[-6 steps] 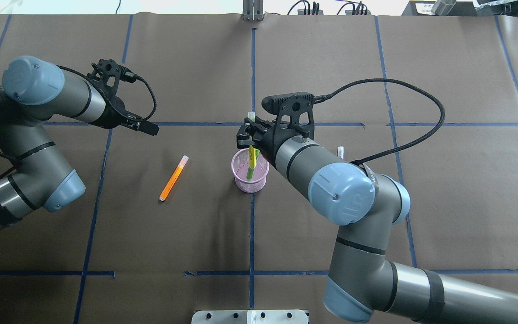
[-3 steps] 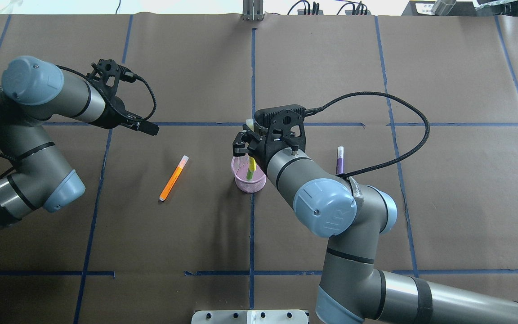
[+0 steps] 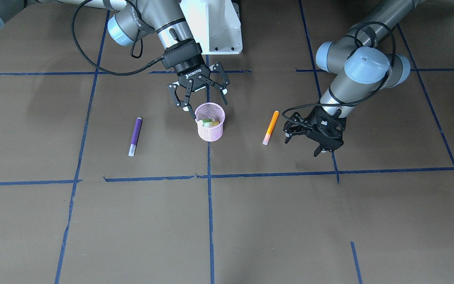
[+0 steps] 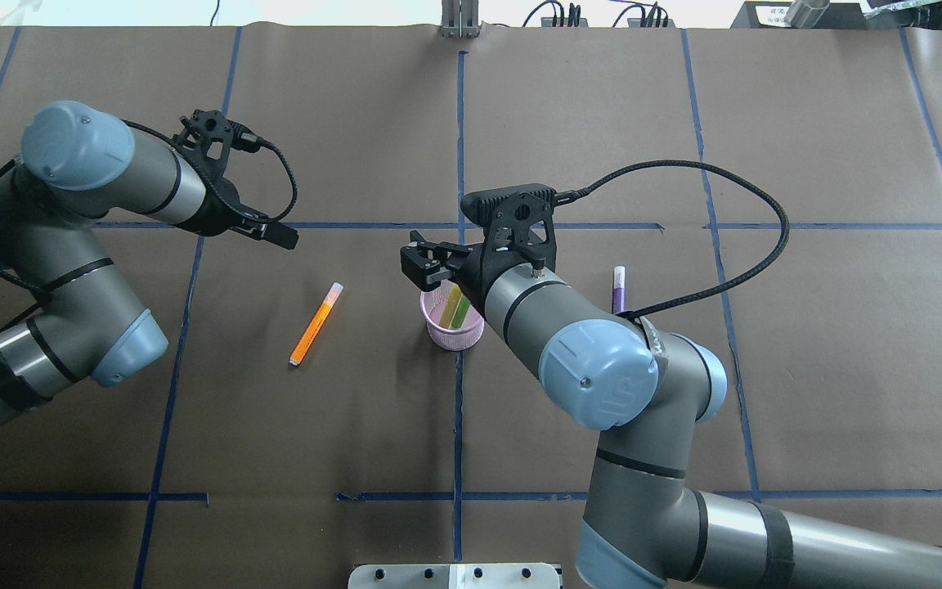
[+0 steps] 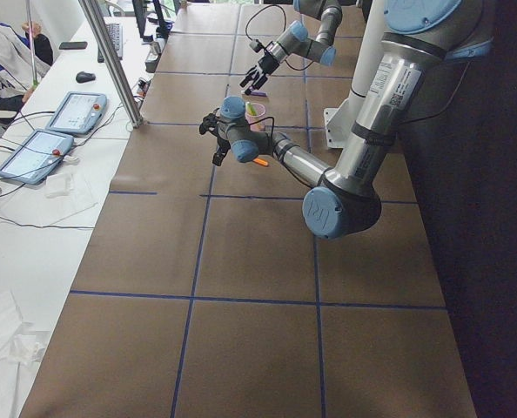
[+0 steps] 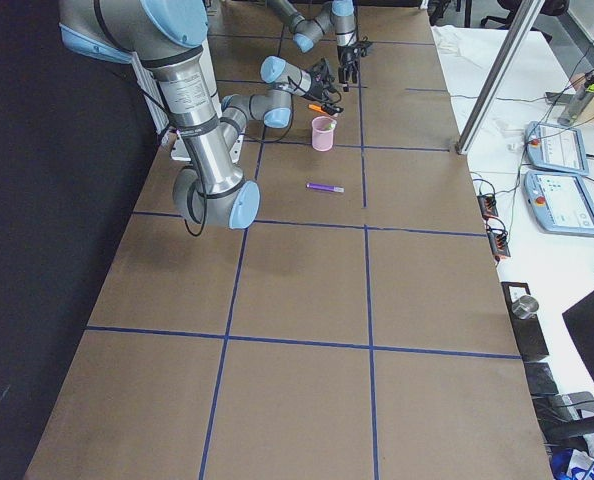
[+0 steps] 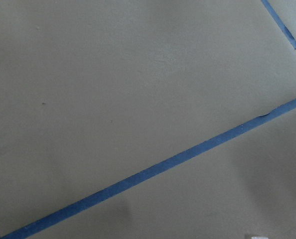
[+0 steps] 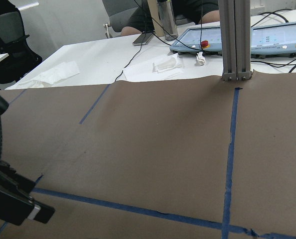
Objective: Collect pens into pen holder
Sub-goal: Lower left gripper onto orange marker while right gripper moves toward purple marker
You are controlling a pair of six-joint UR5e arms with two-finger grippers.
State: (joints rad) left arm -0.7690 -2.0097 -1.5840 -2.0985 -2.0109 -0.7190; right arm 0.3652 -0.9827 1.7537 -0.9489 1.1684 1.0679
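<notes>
The pink mesh pen holder (image 3: pixel 210 130) stands at the table's middle, also in the overhead view (image 4: pixel 448 335). A yellow pen and a green pen (image 4: pixel 459 308) lean inside it. My right gripper (image 3: pixel 207 106) hangs open and empty just above the holder's rim, on the robot's side of it; it also shows in the overhead view (image 4: pixel 430 266). An orange pen (image 3: pixel 270 127) lies flat on the paper, also in the overhead view (image 4: pixel 316 324). My left gripper (image 3: pixel 302 145) looks open and empty, just beside the orange pen. A purple pen (image 3: pixel 135 136) lies on the holder's other side.
Brown paper with blue tape lines (image 4: pixel 458 425) covers the table. The robot's white base (image 3: pixel 215 27) is behind the holder. Tablets and cables (image 6: pixel 552 150) lie past the table's far edge. A metal post (image 4: pixel 459 20) stands at that edge.
My right gripper opened and let go of the yellow pen, which dropped into the holder and leans there. The right wrist moved only slightly. My left arm moved slightly right.
</notes>
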